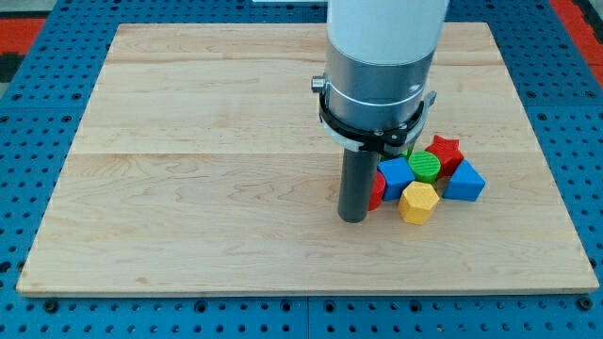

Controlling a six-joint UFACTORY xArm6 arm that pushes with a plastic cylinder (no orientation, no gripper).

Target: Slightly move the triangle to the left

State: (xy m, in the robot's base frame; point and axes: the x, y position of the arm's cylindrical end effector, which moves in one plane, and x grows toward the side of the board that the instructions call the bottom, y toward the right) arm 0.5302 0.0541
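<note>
So in the one camera view we've got the pale wooden plank counter (188,141) sitting on a blue pegboard (28,141), and all the blocks are bunched up right of centre, toward the view's bottom. Our arm has no jaws at all, just the dark rod, so there's nothing to be released or clenched; my tip (353,218) is down on the counter at the cluster's left edge, right up against a red block (377,191) that's mostly hidden behind the rod, shape hard to tell. Just right of that is a blue cube (396,174), with a green ribbed cylinder (425,166) touching it behind and a yellow hexagonal block (418,201) in front. The red star block (444,149) sits at the back, and the blue triangle block (464,181) is on the cluster's far right, well away from my tip.
</note>
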